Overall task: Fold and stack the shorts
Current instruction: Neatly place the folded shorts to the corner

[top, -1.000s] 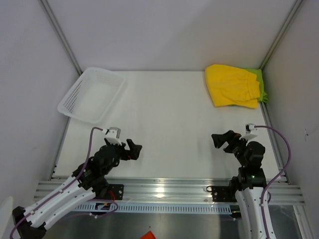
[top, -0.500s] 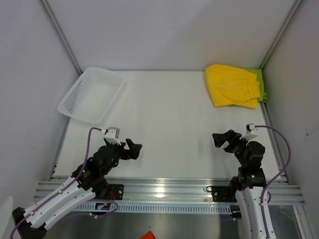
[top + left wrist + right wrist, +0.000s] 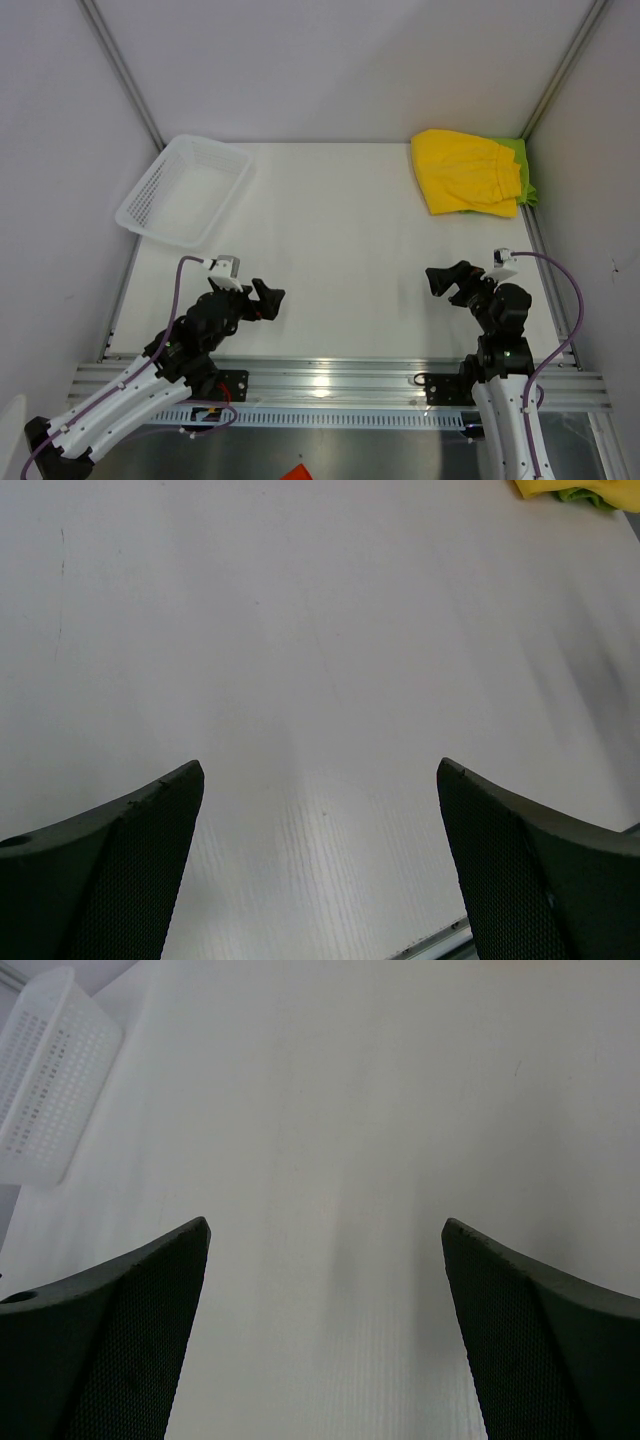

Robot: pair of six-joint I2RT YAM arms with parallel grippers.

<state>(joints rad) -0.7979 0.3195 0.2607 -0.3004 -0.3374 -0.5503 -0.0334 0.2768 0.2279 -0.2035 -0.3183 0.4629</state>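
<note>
The yellow shorts [image 3: 464, 172] lie folded at the table's far right corner, on top of the lime green shorts [image 3: 522, 170], of which only a strip shows at the right edge. A corner of both shows in the left wrist view [image 3: 570, 490]. My left gripper [image 3: 268, 299] is open and empty near the front left of the table. My right gripper [image 3: 442, 281] is open and empty near the front right. In both wrist views the fingers stand wide apart over bare white table.
A white mesh basket [image 3: 185, 190] sits tilted at the far left, also in the right wrist view [image 3: 45, 1080]. Grey walls and metal posts bound the table. An aluminium rail [image 3: 330, 380] runs along the near edge.
</note>
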